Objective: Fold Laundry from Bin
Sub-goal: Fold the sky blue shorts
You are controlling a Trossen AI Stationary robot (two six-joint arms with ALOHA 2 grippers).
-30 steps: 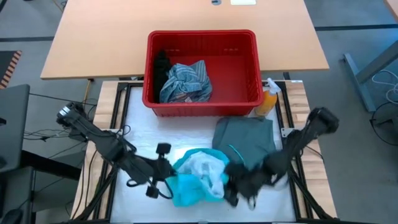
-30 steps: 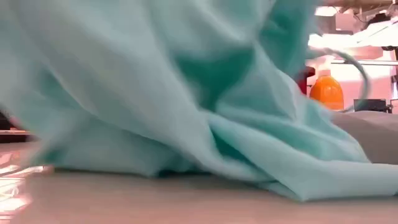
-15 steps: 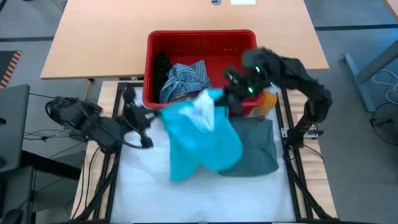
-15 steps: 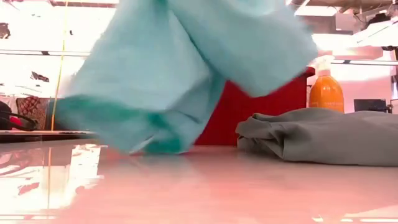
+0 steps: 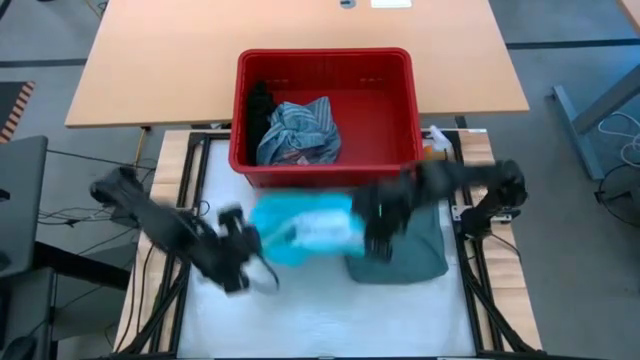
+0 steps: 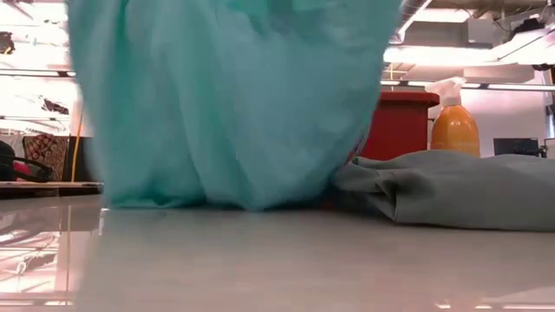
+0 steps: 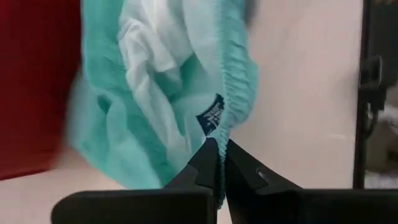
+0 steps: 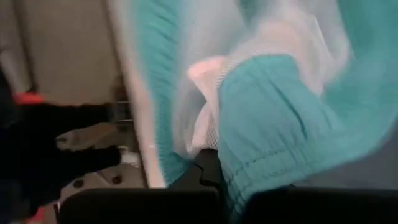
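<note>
A bright teal garment [image 5: 305, 228] with a white mesh lining hangs stretched between my two grippers, in front of the red bin [image 5: 400, 165]. My left gripper [image 5: 256, 243] is shut on its left end and my right gripper [image 5: 366, 224] on its right end. In the low view the garment [image 6: 225, 104] hangs as a wide curtain. A dull grey-green garment [image 5: 405, 250] lies flat on the table at the right. A blue-grey striped cloth [image 5: 300, 128] and a black garment [image 5: 261, 108] lie in the bin. My left gripper pinches the teal garment's gathered elastic waistband [image 7: 229, 118] between its two fingertips, beside a dark label. The cloth hangs away from the fingers; its lower end [image 6: 217, 201] reaches down to the table. My right gripper is shut on the teal garment's gathered waistband edge [image 8: 249, 163], with the white mesh lining beside it. The cloth covers the fingertips, so the hold itself is hidden. The garment hangs below, between the two grippers.
An orange spray bottle [image 5: 432, 152] stands at the bin's right front corner, also in the low view [image 6: 455, 126]. The white table [image 5: 300, 320] lies bare in front of the garment. A wooden desk [image 5: 150, 60] stands behind the bin.
Both grippers lifted the bunched teal garment off the table's near part, swung it up and toward the bin, then came back down and toward the near edge. The garment has spread out and now hangs between them, its lower end at the table.
</note>
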